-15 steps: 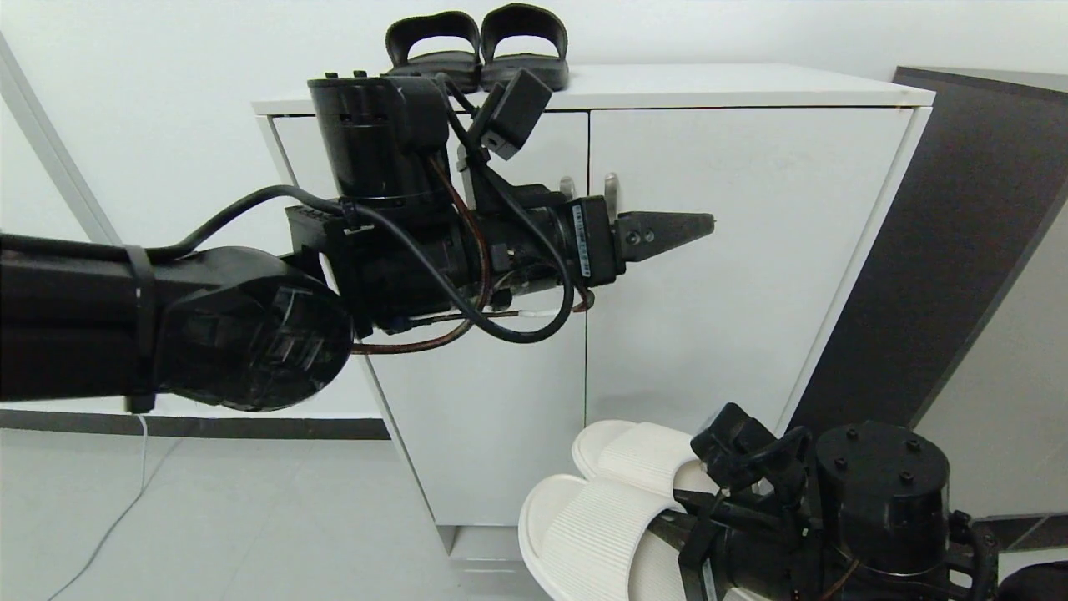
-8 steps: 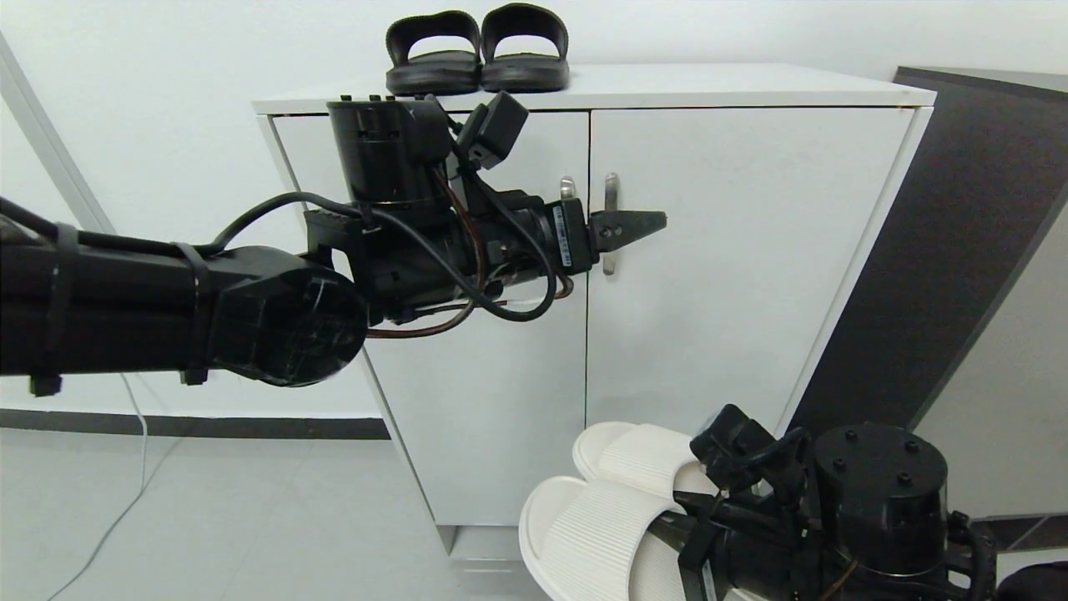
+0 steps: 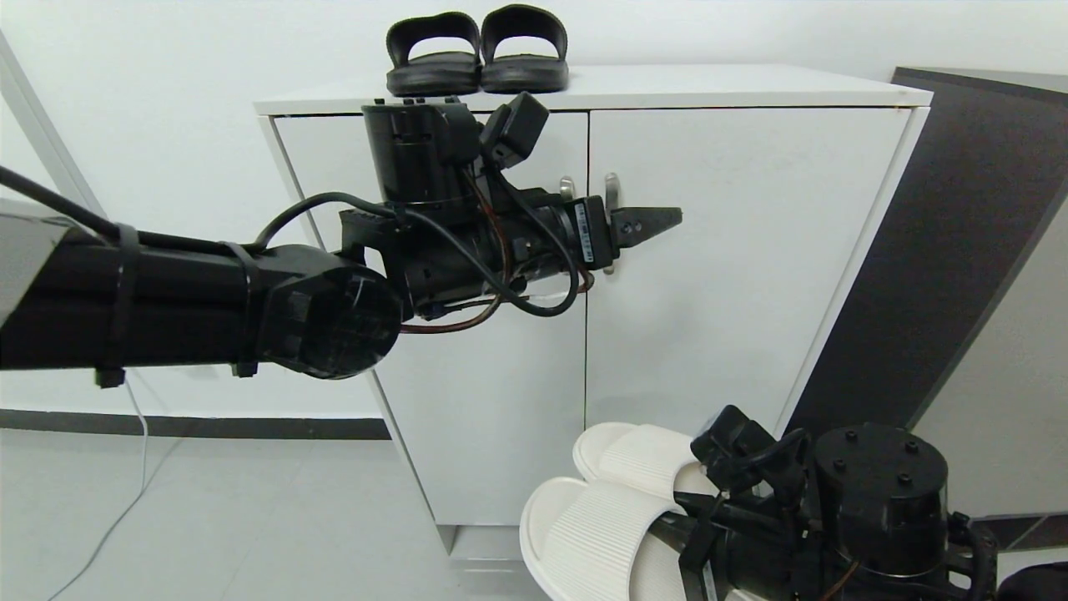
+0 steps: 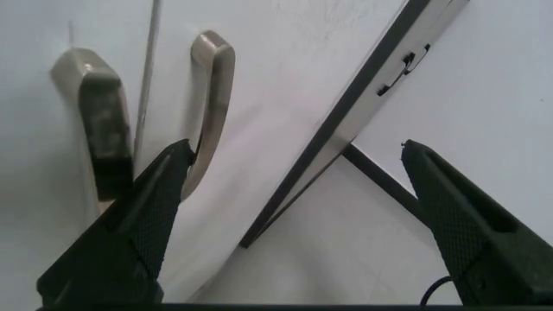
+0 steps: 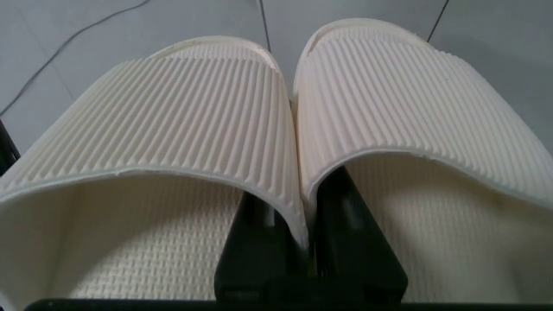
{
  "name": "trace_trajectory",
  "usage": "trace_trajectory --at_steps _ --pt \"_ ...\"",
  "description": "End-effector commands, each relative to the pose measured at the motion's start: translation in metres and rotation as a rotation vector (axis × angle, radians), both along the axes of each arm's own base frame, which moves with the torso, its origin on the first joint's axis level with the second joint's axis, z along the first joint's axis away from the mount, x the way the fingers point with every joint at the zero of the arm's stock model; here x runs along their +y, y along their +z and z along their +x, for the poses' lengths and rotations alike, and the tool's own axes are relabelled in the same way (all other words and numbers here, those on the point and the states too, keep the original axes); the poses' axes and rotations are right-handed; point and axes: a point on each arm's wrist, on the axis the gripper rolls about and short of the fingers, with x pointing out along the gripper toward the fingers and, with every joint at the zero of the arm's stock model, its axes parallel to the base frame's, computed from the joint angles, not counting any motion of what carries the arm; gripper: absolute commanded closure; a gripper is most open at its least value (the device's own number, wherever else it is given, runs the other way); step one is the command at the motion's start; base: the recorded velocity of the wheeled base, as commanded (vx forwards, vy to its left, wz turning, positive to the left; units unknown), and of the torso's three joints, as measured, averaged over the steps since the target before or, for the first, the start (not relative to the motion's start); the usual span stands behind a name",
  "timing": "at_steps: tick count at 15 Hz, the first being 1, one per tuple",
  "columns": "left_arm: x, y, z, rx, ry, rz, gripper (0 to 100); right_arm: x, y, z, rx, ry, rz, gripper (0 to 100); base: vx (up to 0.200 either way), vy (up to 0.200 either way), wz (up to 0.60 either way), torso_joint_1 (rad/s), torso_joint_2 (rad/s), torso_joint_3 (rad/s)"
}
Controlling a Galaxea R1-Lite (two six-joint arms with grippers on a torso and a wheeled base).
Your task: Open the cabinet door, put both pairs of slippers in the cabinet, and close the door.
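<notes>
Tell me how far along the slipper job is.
Early. Done: the right hand grips the white slippers. In hand: the left hand is open beside a door handle, not closed on it; both cabinet doors are shut. Left: open a door, put in the white pair and the black slippers lying on the cabinet top, then close it.
</notes>
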Motion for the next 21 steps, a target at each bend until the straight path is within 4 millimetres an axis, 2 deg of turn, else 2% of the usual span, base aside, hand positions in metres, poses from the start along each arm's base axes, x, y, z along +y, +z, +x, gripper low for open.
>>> trace_trajectory --at_steps 1,2,7,12,13,14,17,19,21 --pt "-0.003 -0.004 0.003 0.009 0.002 0.005 0 0.000 0.000 0.000 0.001 0.000 -0.001 100 0.000 0.000 0.00 0.000 0.00 0.000" --pt "-0.003 -0.004 0.003 0.009 0.002 0.005 100 0.000 -0.001 0.000 0.002 0.000 -0.002 100 0.000 0.000 0.00 0.000 0.00 0.000" --pt "-0.001 -0.003 -0.001 0.009 -0.001 0.003 100 -0.002 -0.005 -0.003 0.013 0.015 -0.017 100 0.000 0.000 0.00 0.000 0.00 0.000" --pt "0.004 0.000 -0.032 0.018 -0.039 0.012 100 -0.010 -0.007 -0.016 0.049 0.125 -0.010 100 0.000 0.000 0.00 0.000 0.00 0.000" --pt "0.004 0.000 -0.032 0.018 -0.039 0.012 100 -0.010 -0.007 -0.016 0.049 0.125 -0.010 100 0.000 0.000 0.00 0.000 0.00 0.000" --pt "0.007 0.000 -0.043 0.008 -0.052 0.005 100 -0.014 -0.004 -0.023 0.047 0.189 -0.002 100 0.000 0.000 0.00 0.000 0.00 0.000" --pt "0.012 0.002 -0.059 0.004 -0.067 0.001 100 -0.016 -0.005 -0.025 0.039 0.203 -0.012 100 0.000 0.000 0.00 0.000 0.00 0.000" --pt "0.022 0.002 -0.077 0.005 -0.082 0.006 100 -0.015 -0.006 -0.026 0.038 0.205 -0.014 100 0.000 0.000 0.00 0.000 0.00 0.000" --pt "0.030 0.004 -0.084 0.002 -0.079 0.002 100 -0.015 -0.006 -0.027 0.038 0.210 -0.014 100 0.000 0.000 0.00 0.000 0.00 0.000"
